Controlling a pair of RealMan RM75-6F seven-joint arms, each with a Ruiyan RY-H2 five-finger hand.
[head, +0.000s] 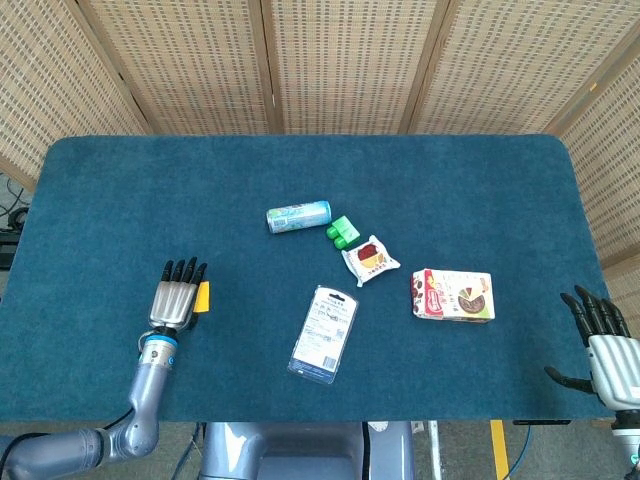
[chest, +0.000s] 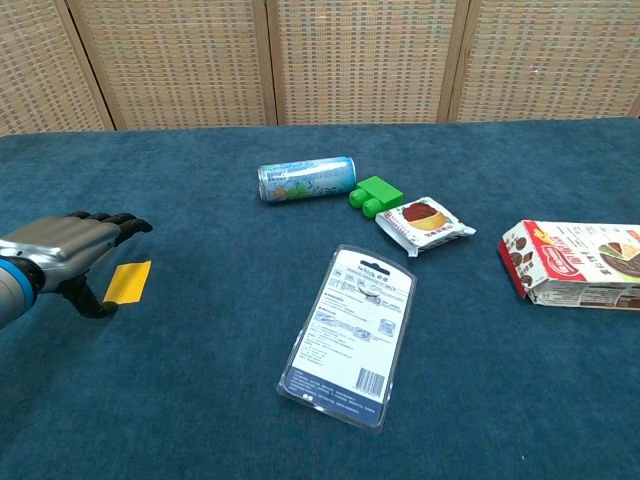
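Left hand (chest: 70, 245) fingers spread, holding nothing, yellow card (chest: 129, 281) just beside, seemingly untouched.

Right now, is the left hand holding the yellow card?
No, the left hand hovers open beside the yellow card, which lies flat on the table.

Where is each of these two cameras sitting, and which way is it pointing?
Head view: high up, looking almost straight down on the whole blue table; left hand with its forearm shows, and right hand at the table's edge.
Chest view: lower, at the near edge, looking across the table toward the wicker screens; only the left hand shows.
Both share the left hand, yellow card, can, green block, snack packet, blister pack, box.
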